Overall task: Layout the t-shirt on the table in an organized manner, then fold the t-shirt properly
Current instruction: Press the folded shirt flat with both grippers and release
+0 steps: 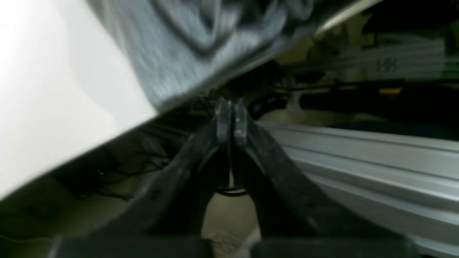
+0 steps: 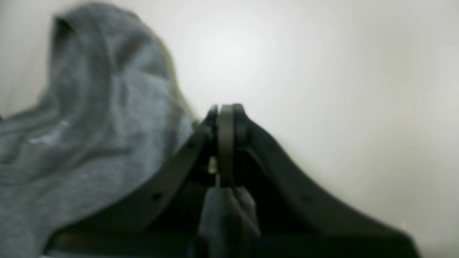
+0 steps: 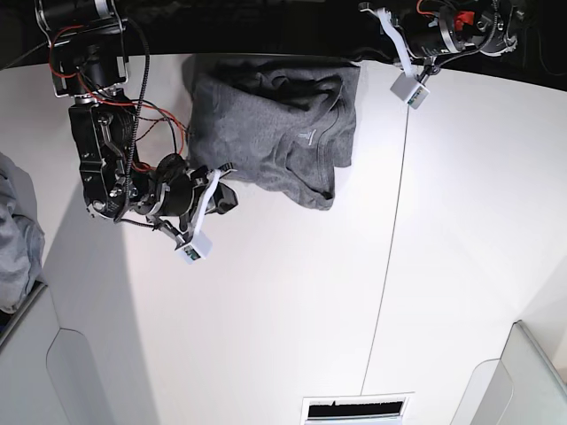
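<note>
**Grey shirt bunched at the far edge of the desk**

The shirt (image 3: 270, 128) lies on the white desk (image 3: 292, 301), at the far edge and a bit left of the middle. It is not flat. It is crumpled and partly doubled over, with many creases. Its collar shows near the right part of the heap, with a small pale label just inside it. The far edge of the shirt runs along the far edge of the desk.

The right claw (image 2: 226, 109) is at the left of the base view, touching the near left corner of the shirt. Its two black fingers are pressed together. In the right wrist view a bit of grey cloth is pinched between them, low down behind the tips. More shirt is heaped up just to the left of that claw.

The left claw (image 1: 231, 107) is at the far right of the base view, up over the far edge of the desk. Its fingers are pressed together too, and nothing is held between them. In the left wrist view it sits past the desk edge, with the shirt a little way off.

A thin dark line (image 3: 390, 257) runs across the desk from far to near, right of the shirt. A pale bluish cloth (image 3: 16, 235) sits at the left edge.
</note>
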{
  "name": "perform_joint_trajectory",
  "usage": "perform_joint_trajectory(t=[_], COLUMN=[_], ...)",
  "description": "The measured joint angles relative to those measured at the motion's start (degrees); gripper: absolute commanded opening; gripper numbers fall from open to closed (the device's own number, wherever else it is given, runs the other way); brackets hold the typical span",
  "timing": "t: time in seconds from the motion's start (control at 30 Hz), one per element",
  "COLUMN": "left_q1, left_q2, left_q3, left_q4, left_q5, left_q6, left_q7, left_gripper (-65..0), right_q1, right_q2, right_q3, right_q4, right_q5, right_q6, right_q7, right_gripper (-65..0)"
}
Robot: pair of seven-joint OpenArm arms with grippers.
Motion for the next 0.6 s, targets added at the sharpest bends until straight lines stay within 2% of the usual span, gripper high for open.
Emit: perform_joint_trajectory(t=[0.1, 0.33, 0.6], left_q1=[-1.36, -11.34, -22.64], left_q2=[0.39, 4.33, 4.83], left_q3=[0.44, 0.46, 0.48], left_q4=[-2.64, -9.42, -20.09], left_q5=[-0.09, 5.84, 7.91], left_q6=[0.04, 0.07, -0.24], left_q7=[-3.23, -3.26, -3.50], left_gripper=[-64.8, -64.8, -64.8], right_q1=[0.00, 0.02, 0.02], right_q2=[0.00, 0.13, 0.15], right_q3=[0.00, 0.00, 0.00], right_q4=[-1.92, -2.12, -2.16], right_q5=[0.00, 0.33, 0.92], right_q6=[-0.02, -0.09, -0.11], right_q7=[0.24, 0.42, 0.44], right_gripper=[-65.0, -65.0, -65.0])
